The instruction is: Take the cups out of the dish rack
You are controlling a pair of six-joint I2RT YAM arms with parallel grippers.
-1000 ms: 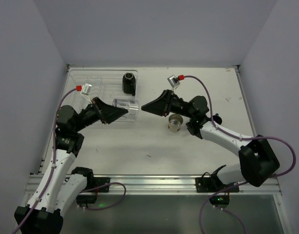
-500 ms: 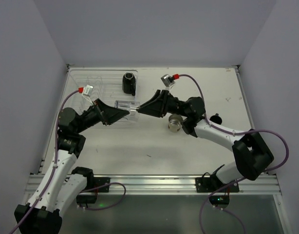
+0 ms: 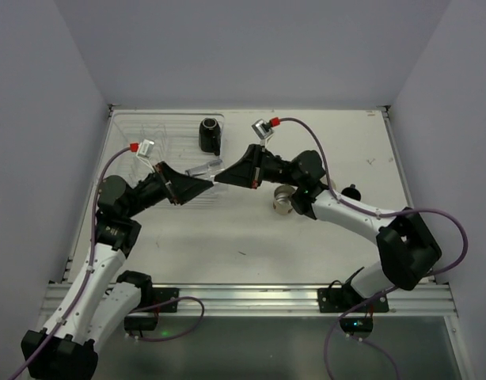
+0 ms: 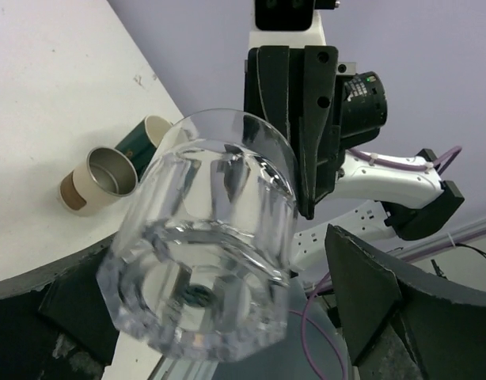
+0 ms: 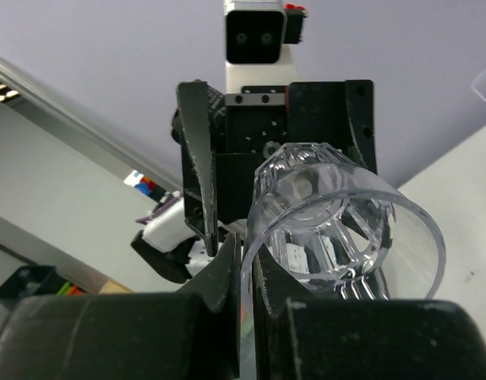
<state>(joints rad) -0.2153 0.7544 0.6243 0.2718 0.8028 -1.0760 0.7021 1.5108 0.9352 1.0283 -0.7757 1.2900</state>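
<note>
faceted clear plastic cup (image 4: 207,237) pinched by r gripper (image 3: 220,179).

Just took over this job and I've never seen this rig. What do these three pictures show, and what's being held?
Two robot arms are bolted at the near edge of a white table. The wide picture looks down from above and behind them; the other two come from a camera on each wrist. The left gripper and right gripper meet at a clear cup. The right pinches its rim; the left's fingers flank its base, though I cannot tell whether they grip. A black mug sits in the clear dish rack. A cream cup and a dark teal cup stand upright on the table.
</note>
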